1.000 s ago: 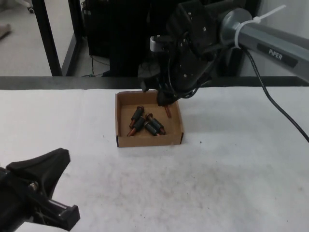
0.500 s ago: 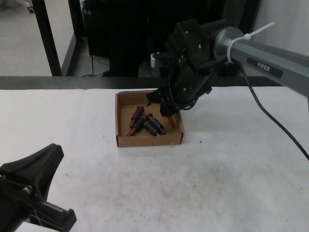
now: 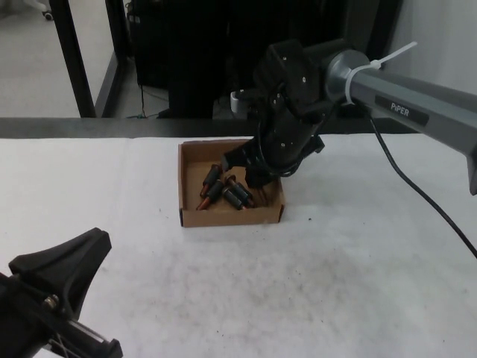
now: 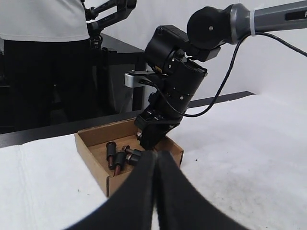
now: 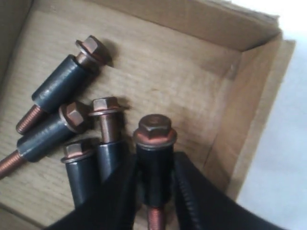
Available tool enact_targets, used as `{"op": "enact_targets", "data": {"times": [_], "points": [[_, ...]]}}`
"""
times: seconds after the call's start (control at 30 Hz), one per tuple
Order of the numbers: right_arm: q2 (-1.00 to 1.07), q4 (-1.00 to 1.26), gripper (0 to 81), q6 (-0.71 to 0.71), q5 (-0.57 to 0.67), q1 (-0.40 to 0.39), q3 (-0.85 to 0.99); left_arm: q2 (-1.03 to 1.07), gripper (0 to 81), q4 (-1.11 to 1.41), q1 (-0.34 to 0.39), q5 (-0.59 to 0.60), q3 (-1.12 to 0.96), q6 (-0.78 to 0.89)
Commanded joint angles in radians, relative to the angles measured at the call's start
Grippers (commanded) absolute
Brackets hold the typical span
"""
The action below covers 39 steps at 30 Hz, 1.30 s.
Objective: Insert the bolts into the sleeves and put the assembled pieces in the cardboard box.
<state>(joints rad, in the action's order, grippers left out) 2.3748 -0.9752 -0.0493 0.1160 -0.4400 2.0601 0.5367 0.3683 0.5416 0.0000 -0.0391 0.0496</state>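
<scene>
White worktop (image 3: 335, 283), seen from behind two robot arms. At middle of far edge: open cardboard box (image 3: 223, 217) w/ four assembled pieces (image 5: 61, 89) lying flat inside, toward its left and centre, some touching. Above box's right side, close to right wall: right gripper (image 5: 154, 165), angled down into box, clamped on a fifth piece (image 5: 154, 146). Dark sleeve (image 5: 154, 160) pinched btwn both fingers (image 5: 122, 191), copper hex bolt head (image 5: 154, 130) sticking out past fingertips, threaded end showing on opp. side. At near left corner of worktop: left gripper (image 4: 156, 160), fingers pressed together, nothing btwn them, well apart from box.
</scene>
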Motion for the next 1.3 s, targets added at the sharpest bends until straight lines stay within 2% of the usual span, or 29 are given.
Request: {"op": "enact_targets", "data": {"times": [0.0,0.07,0.13,0.23,0.33,0.37,0.67,0.9,1.07,1.27], "points": [[-0.005,-0.027,41.7,-0.020,-0.010,0.005,0.013,-0.006,0.8,0.011,0.003,0.018,0.000,0.027],[-0.005,-0.043,41.7,-0.027,-0.015,0.005,0.013,-0.006,0.8,0.011,0.003,0.018,0.000,0.029],[-0.008,-0.059,36.8,-0.027,-0.012,0.005,0.013,-0.006,0.8,-0.006,0.003,0.018,0.000,0.023],[-0.025,-0.062,23.5,-0.027,-0.012,0.005,0.013,-0.006,0.8,-0.042,0.003,0.018,0.000,0.002],[-0.056,-0.041,3.8,-0.027,-0.012,0.005,0.013,-0.006,0.8,-0.049,0.003,0.018,0.000,0.003],[-0.068,-0.031,0.1,-0.027,-0.012,0.005,0.013,-0.006,0.8,-0.048,0.003,0.018,0.000,0.003],[-0.177,-0.007,0.3,-0.005,-0.030,0.003,0.013,-0.006,0.8,-0.048,0.003,0.018,0.000,0.003],[-0.341,0.095,0.3,0.014,-0.031,0.001,-0.117,-0.006,0.8,-0.052,-0.003,0.033,-0.010,-0.102],[-0.545,0.272,0.3,0.030,-0.054,0.001,-0.380,-0.006,0.8,-0.158,-0.073,0.042,-0.056,-0.132],[-0.853,0.574,0.3,0.030,-0.100,0.001,-0.789,-0.006,0.8,-0.169,-0.215,0.171,-0.096,-0.170]]}}
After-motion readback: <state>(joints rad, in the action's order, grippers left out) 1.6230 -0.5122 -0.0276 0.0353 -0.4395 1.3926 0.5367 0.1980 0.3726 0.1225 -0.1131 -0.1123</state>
